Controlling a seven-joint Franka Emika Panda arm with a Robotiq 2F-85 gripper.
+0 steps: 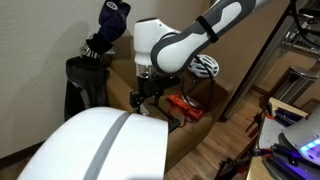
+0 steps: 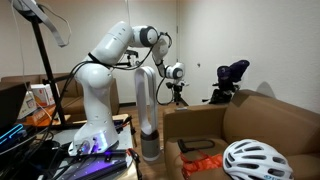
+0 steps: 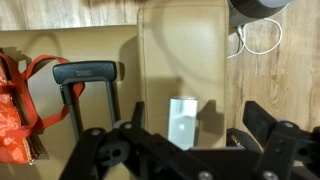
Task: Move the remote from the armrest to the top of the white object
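Entry: the gripper hangs over the armrest, fingers pointing down, jaws spread wide and holding nothing. In the wrist view the two fingers enter from the bottom edge, one on either side of the remote. The remote lies flat on the tan padding just below frame centre, its long axis running up the frame. It reads pale grey under this light. Neither finger touches it.

We judge this pose to be deliberate: the jaws straddle the remote's short width, so a straight descent and a close should pinch its long sides. The padding is soft, so pressing too deep could tilt the remote.

At the left of the wrist view, a black handle and an orange packet sit beside the armrest, well apart from the line of descent.

We take the pale upright tower at the centre of an exterior view to be the white object, though its top is too coarse to read there.

Step in hand: pre-grasp. The remote is not yet lifted.
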